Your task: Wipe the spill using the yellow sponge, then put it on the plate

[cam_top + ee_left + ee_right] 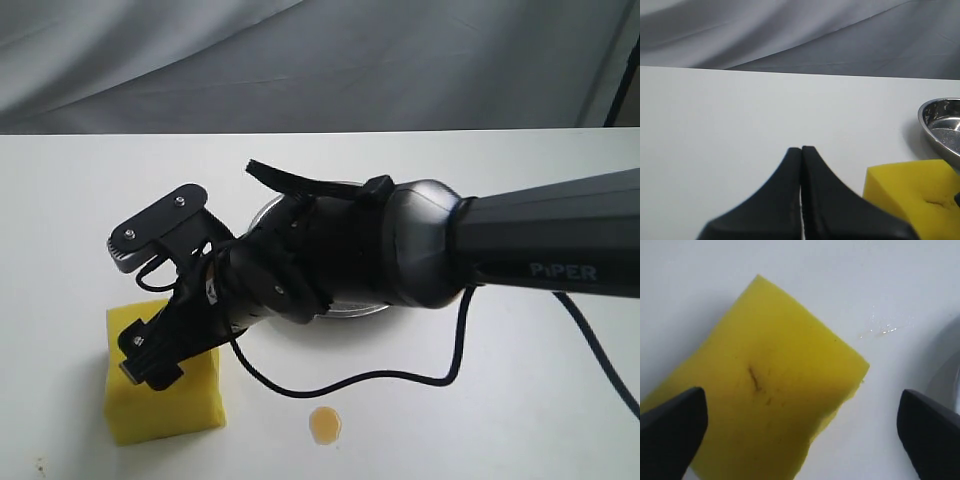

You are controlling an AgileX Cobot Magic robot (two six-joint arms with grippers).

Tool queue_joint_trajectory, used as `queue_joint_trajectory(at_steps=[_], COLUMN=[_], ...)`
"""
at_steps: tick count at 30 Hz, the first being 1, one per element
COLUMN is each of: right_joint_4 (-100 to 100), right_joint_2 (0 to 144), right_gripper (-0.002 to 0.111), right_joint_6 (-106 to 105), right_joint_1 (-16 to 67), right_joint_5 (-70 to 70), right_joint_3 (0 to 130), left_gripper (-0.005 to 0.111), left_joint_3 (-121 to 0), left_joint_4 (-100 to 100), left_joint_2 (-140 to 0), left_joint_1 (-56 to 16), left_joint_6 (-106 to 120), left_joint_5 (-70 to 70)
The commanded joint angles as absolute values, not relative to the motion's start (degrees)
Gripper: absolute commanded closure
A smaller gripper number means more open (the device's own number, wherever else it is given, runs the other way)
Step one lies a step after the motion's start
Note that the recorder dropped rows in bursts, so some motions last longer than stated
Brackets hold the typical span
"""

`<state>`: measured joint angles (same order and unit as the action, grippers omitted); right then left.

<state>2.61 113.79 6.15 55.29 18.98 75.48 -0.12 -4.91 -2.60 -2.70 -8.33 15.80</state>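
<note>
The yellow sponge [168, 402] lies flat on the white table at the front left, its brown mark [755, 379] facing up. My right gripper [133, 312] reaches across from the right and hangs open just above it, one finger [671, 426] over the sponge [767, 370] and the other finger [931, 432] over bare table. The amber spill [324, 425] sits to the sponge's right near the front edge, untouched. The steel plate [352, 309] lies behind, mostly hidden by the right arm. My left gripper [801, 149] is shut and empty, beside the sponge [920, 192] and plate [941, 125].
A black cable [400, 378] hangs in a loop from the right arm. A faint wet glint [884, 330] shows on the table near the sponge. A grey cloth backdrop [300, 60] hangs behind the table's far edge.
</note>
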Motion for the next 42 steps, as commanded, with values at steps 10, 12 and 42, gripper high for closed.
queue_joint_trajectory(at_steps=[10,12,42], right_joint_4=[-4.91,-5.52,-2.72], right_joint_2=[119.29,119.29,120.43], right_gripper=[0.032,0.048,0.108], right_joint_6=[6.23,6.23,3.65], right_joint_1=[55.46,55.46,49.45], right_joint_5=[17.42,17.42,24.37], right_joint_3=[75.46,75.46,86.05], left_gripper=[0.107,0.107,0.107], left_joint_3=[0.0,0.0,0.0], left_joint_4=[-5.21,-5.21,-5.21], left_joint_2=[-2.75,-2.75,-2.75], left_joint_1=[-2.64,-2.64,-2.64], left_joint_6=[-8.75,-8.75,-8.75], left_joint_5=[15.05,15.05,15.05])
